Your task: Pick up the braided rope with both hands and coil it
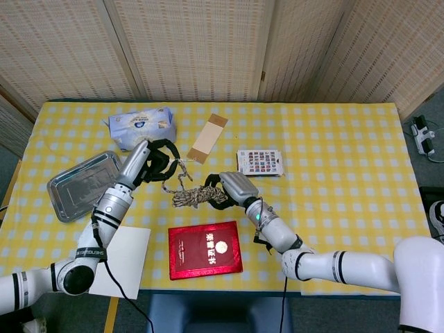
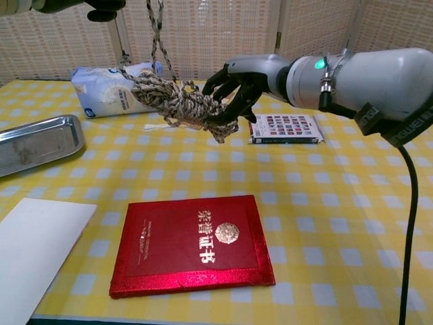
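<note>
The braided rope (image 1: 191, 197) is a beige-and-dark bundle held in the air above the yellow checked table. My right hand (image 1: 223, 190) grips the coiled bundle (image 2: 177, 104) from its right side, with dark fingers wrapped around its end. My left hand (image 1: 159, 161) is raised higher at the left and holds the free strand, which runs up from the bundle to the top edge of the chest view (image 2: 160, 34). In the chest view only a sliver of the left hand (image 2: 101, 7) shows at the top left.
A red booklet (image 1: 205, 249) lies near the front edge, with a white sheet (image 1: 122, 260) left of it. A metal tray (image 1: 78, 185) sits at the left, a tissue pack (image 1: 141, 127) behind it. A cardboard tag (image 1: 209, 138) and a patterned card box (image 1: 260, 161) lie mid-table.
</note>
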`<state>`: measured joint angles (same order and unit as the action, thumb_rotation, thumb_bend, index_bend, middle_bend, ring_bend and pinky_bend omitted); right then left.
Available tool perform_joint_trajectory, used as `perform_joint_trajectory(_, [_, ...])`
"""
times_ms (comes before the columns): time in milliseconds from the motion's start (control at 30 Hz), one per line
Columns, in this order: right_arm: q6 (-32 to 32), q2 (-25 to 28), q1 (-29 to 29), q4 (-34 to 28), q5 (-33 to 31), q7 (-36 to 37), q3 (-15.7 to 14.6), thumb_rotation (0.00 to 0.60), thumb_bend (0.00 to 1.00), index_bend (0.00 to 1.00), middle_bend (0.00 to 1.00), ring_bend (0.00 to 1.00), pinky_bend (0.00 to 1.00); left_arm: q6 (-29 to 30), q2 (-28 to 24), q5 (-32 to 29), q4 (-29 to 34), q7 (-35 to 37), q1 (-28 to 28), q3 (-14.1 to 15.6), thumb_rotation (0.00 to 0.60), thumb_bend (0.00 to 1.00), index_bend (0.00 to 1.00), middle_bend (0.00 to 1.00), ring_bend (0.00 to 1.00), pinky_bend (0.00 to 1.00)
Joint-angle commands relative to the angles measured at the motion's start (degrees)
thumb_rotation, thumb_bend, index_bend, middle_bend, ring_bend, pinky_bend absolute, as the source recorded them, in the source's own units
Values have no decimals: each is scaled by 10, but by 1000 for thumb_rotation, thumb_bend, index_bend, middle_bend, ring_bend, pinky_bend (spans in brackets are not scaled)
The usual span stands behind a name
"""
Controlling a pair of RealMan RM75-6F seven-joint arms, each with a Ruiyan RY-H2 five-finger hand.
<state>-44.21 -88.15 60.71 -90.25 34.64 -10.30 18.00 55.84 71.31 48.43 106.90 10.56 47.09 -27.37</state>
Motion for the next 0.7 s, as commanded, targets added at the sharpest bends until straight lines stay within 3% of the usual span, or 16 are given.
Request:
perform_joint_trajectory(33, [-50, -32, 36, 15, -82, -37, 17, 600, 638, 881, 736, 833, 729, 5, -4, 12, 14, -2, -3, 2, 600, 541, 620, 973, 892, 907])
perform_joint_trajectory(167, [-83, -53, 43, 26, -123, -29, 48, 600, 639, 881, 738, 834, 733, 9, -4, 25, 29, -5, -6, 10, 600, 542, 621, 973, 892, 907])
perform_joint_trajectory(300, [-102, -66, 35, 33, -123, 1, 75, 600, 638, 881, 738, 835, 735, 7, -6, 38, 37, -9, -12, 24, 600, 542, 622, 973, 892, 907])
perform_joint_trajectory(700, [-101, -54, -35, 21, -3, 122, 105, 600, 639, 881, 739, 839, 735, -11, -1, 12, -11, -25, -17, 59, 600, 542, 624, 973, 892, 907])
